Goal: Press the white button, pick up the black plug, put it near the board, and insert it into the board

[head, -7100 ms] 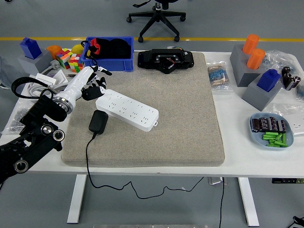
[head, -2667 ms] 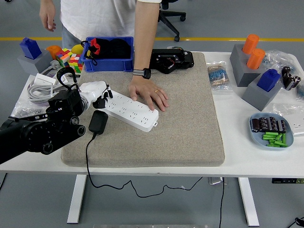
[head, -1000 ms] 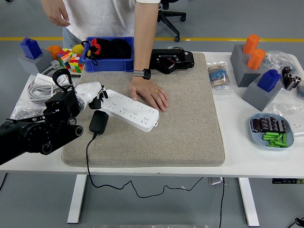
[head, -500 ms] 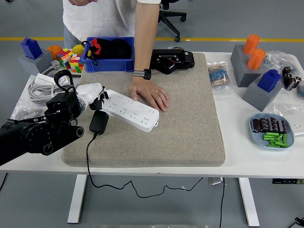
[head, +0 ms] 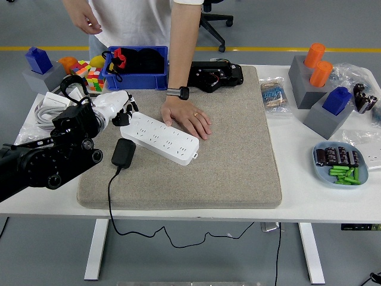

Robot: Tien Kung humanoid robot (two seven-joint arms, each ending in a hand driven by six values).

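Head view. The left hand sat at the far-left end of the power strip, its dark fingers curled loosely and holding nothing, fingertips at or just off the strip's end, where the white button should be; the button itself was too small to make out. Compared with half a second earlier the hand had lifted and drawn back a little toward the far-left, away from the strip's top. My reading: the press was finished or being released, though no light or switch position showed to confirm it.

The black plug lay on the grey mat just below and slightly right of the hand, unmoved, its cord trailing off the near edge of the mat. It was not yet picked up.

Right of the hand, a person's hand rested flat on the mat against the strip's far side, as it had through the last few seconds, apparently steadying it. The person's other hand had shifted near the blue bin.

Right robot arm not in the picture.

Next step, judged: reach down for the plug.
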